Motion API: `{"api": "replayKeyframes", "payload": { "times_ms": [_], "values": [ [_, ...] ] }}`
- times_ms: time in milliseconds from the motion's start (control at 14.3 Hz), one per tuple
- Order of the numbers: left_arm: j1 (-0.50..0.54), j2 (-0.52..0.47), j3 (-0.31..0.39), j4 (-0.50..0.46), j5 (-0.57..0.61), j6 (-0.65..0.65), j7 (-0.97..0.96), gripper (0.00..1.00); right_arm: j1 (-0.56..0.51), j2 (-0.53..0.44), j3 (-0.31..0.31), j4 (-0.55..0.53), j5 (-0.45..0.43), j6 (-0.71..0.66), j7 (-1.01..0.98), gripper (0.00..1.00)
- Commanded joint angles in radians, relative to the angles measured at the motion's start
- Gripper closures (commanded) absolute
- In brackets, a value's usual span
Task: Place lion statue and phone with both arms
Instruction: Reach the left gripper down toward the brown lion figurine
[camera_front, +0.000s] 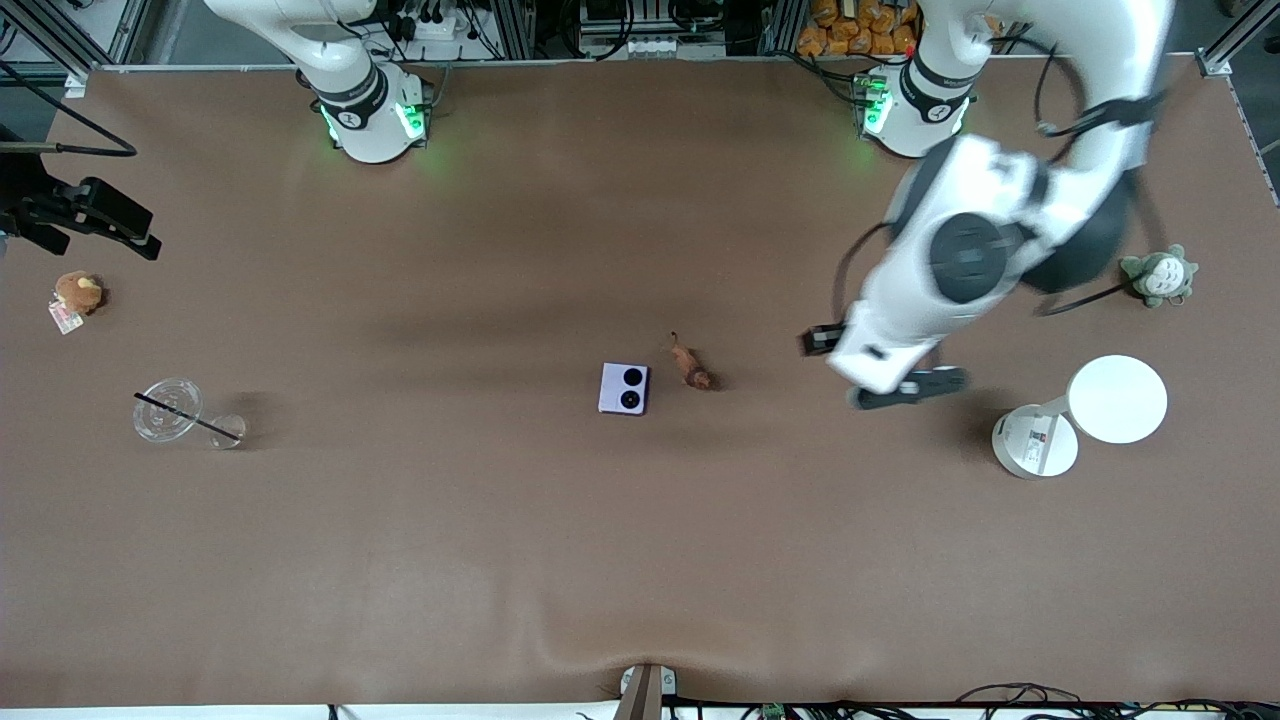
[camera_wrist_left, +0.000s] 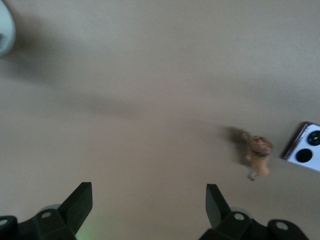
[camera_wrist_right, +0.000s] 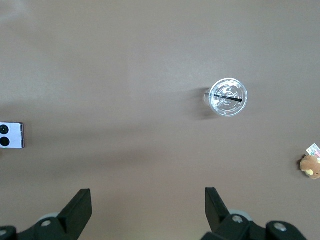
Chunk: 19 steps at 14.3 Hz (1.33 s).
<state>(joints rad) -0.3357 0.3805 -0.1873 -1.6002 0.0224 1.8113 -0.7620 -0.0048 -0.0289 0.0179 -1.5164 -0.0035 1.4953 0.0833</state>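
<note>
The lion statue (camera_front: 690, 365) lies on the brown table near its middle, with the lavender phone (camera_front: 624, 388) just beside it toward the right arm's end. My left gripper (camera_front: 890, 385) hangs open and empty over bare table, toward the left arm's end from the lion. In the left wrist view my open left gripper (camera_wrist_left: 149, 192) frames bare table, with the lion (camera_wrist_left: 259, 156) and phone (camera_wrist_left: 306, 152) off to one side. My right gripper (camera_wrist_right: 148, 197) is open and empty, high over the table; the phone (camera_wrist_right: 11, 135) shows at that view's edge.
A white round stand (camera_front: 1118, 400) with a white base (camera_front: 1035, 442) and a grey-green plush (camera_front: 1160, 275) sit at the left arm's end. A clear cup with a black straw (camera_front: 168, 408) and a brown plush with a tag (camera_front: 78, 292) sit at the right arm's end.
</note>
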Motion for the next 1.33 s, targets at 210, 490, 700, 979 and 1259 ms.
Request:
{"api": "replayKeyframes", "payload": {
  "times_ms": [210,490,700,979,1259],
  "values": [
    [-0.130,0.104,0.008,0.026,-0.068,0.167,-0.317,0.00,-0.014,-0.020,0.011,-0.019,-0.010,0.007,0.007,0.00],
    [-0.184,0.181,0.008,0.026,-0.067,0.298,-0.505,0.00,-0.017,-0.022,0.010,-0.021,-0.010,0.010,0.003,0.00],
    [-0.213,0.234,0.009,0.025,-0.064,0.344,-0.545,0.00,-0.017,-0.022,0.010,-0.021,-0.010,0.011,0.001,0.00],
    [-0.226,0.294,0.011,0.025,-0.058,0.459,-0.599,0.00,-0.012,-0.017,0.010,-0.021,-0.010,0.029,0.004,0.00],
    [-0.235,0.343,0.012,0.023,-0.053,0.507,-0.609,0.17,-0.012,-0.014,0.010,-0.019,-0.009,0.039,0.004,0.00]
  ]
}}
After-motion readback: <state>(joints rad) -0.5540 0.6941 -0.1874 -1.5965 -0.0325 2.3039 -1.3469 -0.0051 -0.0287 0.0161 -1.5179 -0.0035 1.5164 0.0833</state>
